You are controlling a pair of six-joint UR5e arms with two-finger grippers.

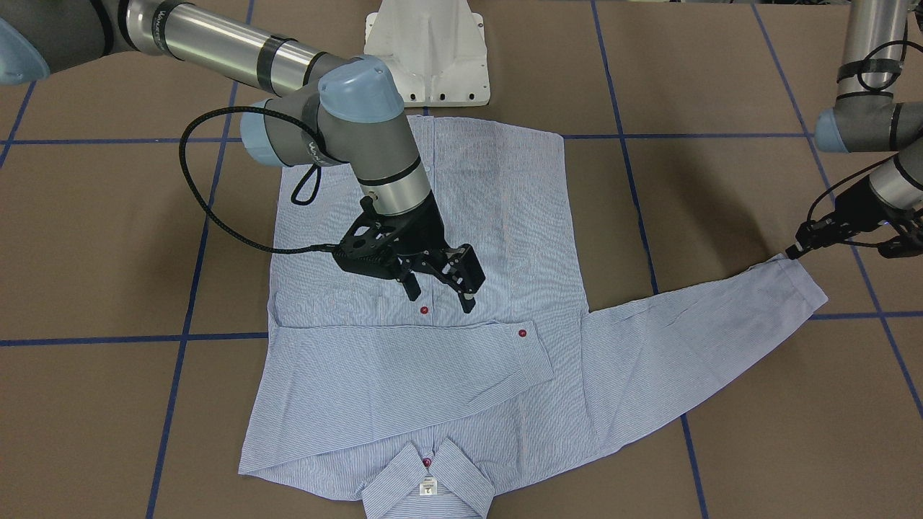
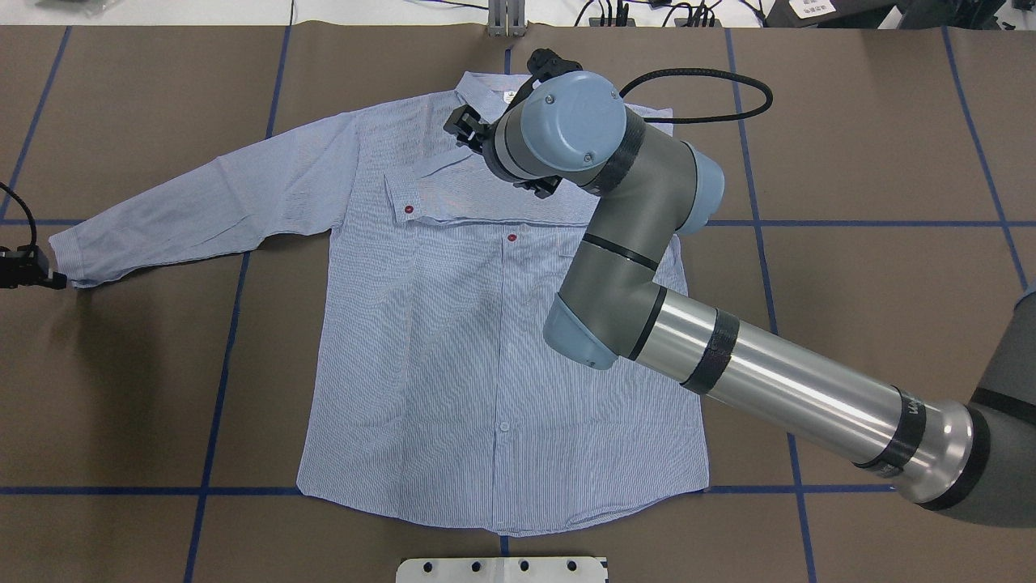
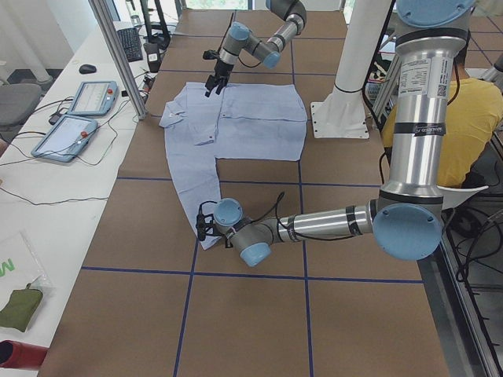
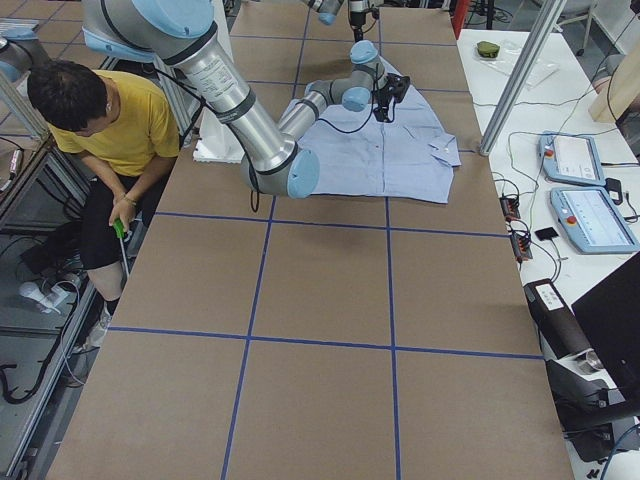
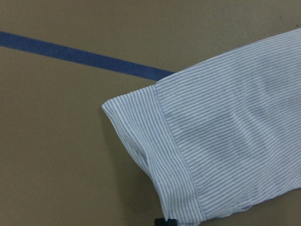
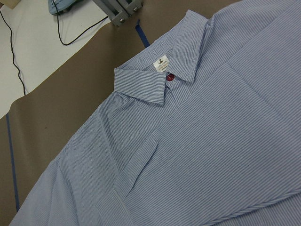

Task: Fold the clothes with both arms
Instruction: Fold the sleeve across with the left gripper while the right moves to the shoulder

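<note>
The light blue striped shirt (image 1: 505, 202) lies flat and face up on the brown table, with its collar (image 1: 425, 483) at the far side from the robot. One sleeve (image 1: 404, 367) is folded across the chest. The other sleeve (image 1: 707, 324) stretches out flat toward the robot's left. My right gripper (image 1: 440, 297) hovers over the chest just above the folded sleeve, open and empty. My left gripper (image 1: 795, 251) sits low at the corner of the outstretched sleeve's cuff (image 5: 155, 141). It is shut, pinching the cloth.
The white pedestal base (image 1: 425, 50) stands just behind the shirt's hem. Blue tape lines (image 1: 187, 339) cross the brown table. A person in a yellow shirt (image 4: 120, 130) sits beside the robot. Control tablets (image 3: 78, 110) lie on the white side table beyond the collar.
</note>
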